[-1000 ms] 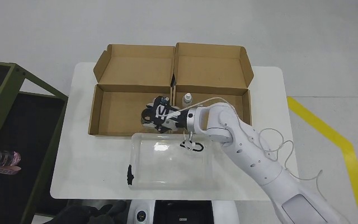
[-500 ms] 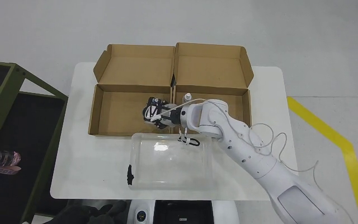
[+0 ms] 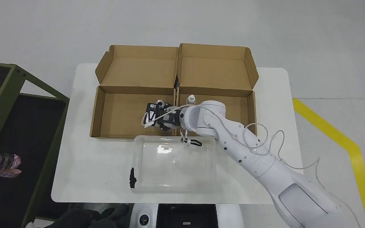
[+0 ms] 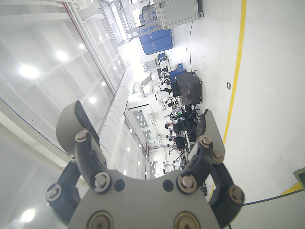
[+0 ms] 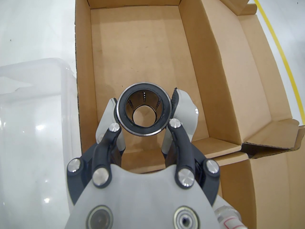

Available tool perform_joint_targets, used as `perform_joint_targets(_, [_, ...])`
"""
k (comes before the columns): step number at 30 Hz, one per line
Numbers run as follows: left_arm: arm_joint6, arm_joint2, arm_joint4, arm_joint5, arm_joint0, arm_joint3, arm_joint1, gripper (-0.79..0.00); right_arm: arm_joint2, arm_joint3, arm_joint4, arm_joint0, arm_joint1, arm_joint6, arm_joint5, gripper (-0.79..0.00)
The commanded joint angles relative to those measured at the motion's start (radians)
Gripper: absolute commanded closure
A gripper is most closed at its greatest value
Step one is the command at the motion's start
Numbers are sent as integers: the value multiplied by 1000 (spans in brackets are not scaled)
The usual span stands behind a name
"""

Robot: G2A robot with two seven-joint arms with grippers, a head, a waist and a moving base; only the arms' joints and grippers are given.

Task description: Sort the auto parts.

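step: drop-off leg of one sort, I'd say; a part is carried over a box and not yet let go.
right gripper [image 5: 144, 100]: jaws clenched on the bearing [image 5: 144, 111], one pad on each side of its barrel, bore pointing down at the cardboard.
bearing place: in the air above the floor of the left box [image 5: 133, 48], toward the end that adjoins the right box [image 3: 251, 108]; doesn't seem to touch the cardboard.
left gripper [image 4: 143, 115]: jaws released, nothing between them, aimed roughly level across the hall, away from the worktop [image 3: 85, 159].
next move: likely lower the bearing close to the box floor, then let go. A round barrel may roll, so a low release is safer. Keep the arm off the box wall.
right box contents: a small white part [image 3: 191, 101] near the wall shared with the left box.
bin [image 3: 171, 165]: clear plastic, just in front of both boxes. There's a small black thing [image 3: 132, 178] at its left edge, can't tell what.
surface: white worktop with rounded corners, and the two cardboard boxes side by side with lids folded back.
room: pale floor with a yellow line [image 3: 325, 125], and a dark green cart [image 3: 17, 114] on the left. It's a bright hall with rows of ceiling lamps, blue cabinets and workstations far off.
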Motion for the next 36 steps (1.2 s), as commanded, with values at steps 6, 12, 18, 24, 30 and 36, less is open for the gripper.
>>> perform_joint_targets(6, [0,0,0,0,0,0,0,-785,-11,29,-26,10,-11,8,1,0])
perform_joint_targets(12, [0,0,0,0,0,0,0,-785,-16,49,-41,13,-18,19,-10,-22])
perform_joint_targets(18, [0,0,0,0,0,0,0,-785,-18,61,-46,16,-25,24,-20,-114])
perform_joint_targets(24, [0,0,0,0,0,0,0,-785,-18,72,-47,18,-32,35,-25,-271])
perform_joint_targets(30, [0,0,0,0,0,0,0,-785,-15,79,-50,19,-37,43,-29,-360])
perform_joint_targets(36, [0,0,0,0,0,0,0,-785,-8,80,-57,18,-40,50,-32,-474])
